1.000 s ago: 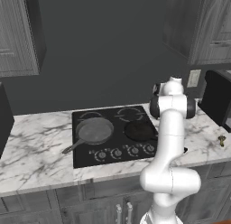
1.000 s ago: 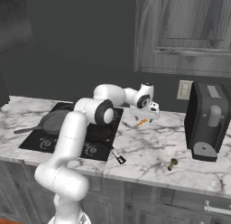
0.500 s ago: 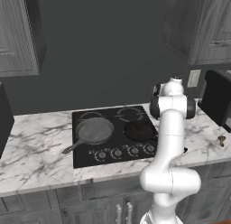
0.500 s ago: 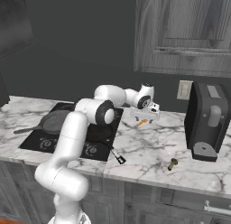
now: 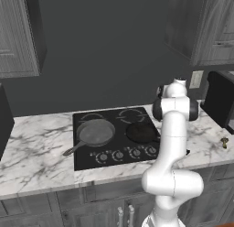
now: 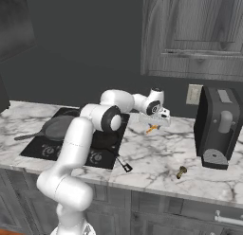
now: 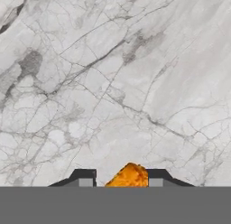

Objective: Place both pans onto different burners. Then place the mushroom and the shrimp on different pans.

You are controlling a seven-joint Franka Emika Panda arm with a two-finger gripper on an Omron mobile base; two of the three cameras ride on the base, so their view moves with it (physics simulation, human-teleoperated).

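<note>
Skillet [image 5: 95, 132] first: you see it far to the left of your gripper [image 6: 153, 127], sitting on the front left burner of the black cooktop [image 5: 114, 148], handle pointing out past the cooktop's left edge. Next to its right, the smaller black pan [image 5: 140, 133] rests on the front right burner, nearer the gripper and partly behind your arm. Past the cooktop's right edge, your gripper hangs above the marble counter [image 6: 156, 153], its fingers closed on the orange shrimp [image 6: 151, 129]; in the hand view the shrimp [image 7: 128, 176] sits pinched between the two dark fingertips [image 7: 83, 178], with bare marble beneath. Farther right and toward the front edge, well apart from the gripper, the mushroom [image 6: 181, 172] lies on the counter near the black coffee machine [image 6: 219, 127].
</note>
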